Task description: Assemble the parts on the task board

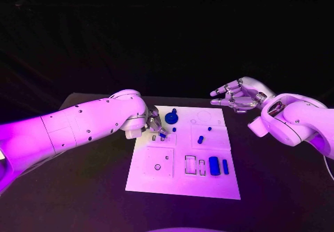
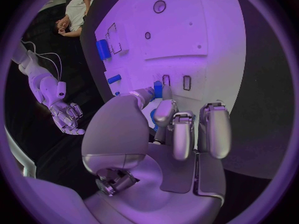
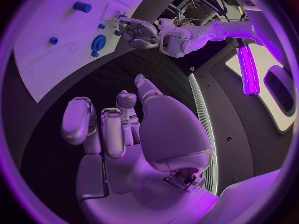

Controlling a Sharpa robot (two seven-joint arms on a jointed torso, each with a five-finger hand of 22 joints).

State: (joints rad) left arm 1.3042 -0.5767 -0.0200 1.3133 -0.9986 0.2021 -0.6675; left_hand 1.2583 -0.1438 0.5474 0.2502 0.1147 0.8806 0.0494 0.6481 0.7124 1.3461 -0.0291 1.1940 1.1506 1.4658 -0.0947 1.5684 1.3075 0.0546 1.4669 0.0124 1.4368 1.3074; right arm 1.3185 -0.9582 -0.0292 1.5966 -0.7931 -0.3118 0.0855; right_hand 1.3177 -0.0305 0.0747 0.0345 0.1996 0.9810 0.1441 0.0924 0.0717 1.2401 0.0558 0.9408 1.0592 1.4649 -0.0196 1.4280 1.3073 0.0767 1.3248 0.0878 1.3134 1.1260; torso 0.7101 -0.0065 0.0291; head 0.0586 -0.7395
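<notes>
the task board (image 1: 149, 176) lies flat in the middle of the black table (image 1: 278, 183), and everything else is placed from it here. the left hand (image 1: 154, 122) is down at the board's left edge near its far end, its fingers (image 2: 181, 134) curled in over the surface; in the left wrist view a small blue part (image 2: 158, 89) stands upright at the fingertips, just beside two small rectangular slots (image 2: 176, 81), pinched between the thumb and a finger as far as i can tell. the right hand (image 1: 238, 94) hovers off the board, beyond its far right corner and above the table, fingers loosely spread and holding nothing. on the board, a round blue disc (image 1: 171, 116) sits near the far edge, just beside the left hand. a short blue peg (image 1: 200, 139) lies toward the board's middle right, with a tiny blue piece (image 1: 209, 129) a little farther back. two blue bars (image 1: 214, 166) lie side by side near the board's right edge, next to outlined rectangular recesses (image 1: 190, 164).
</notes>
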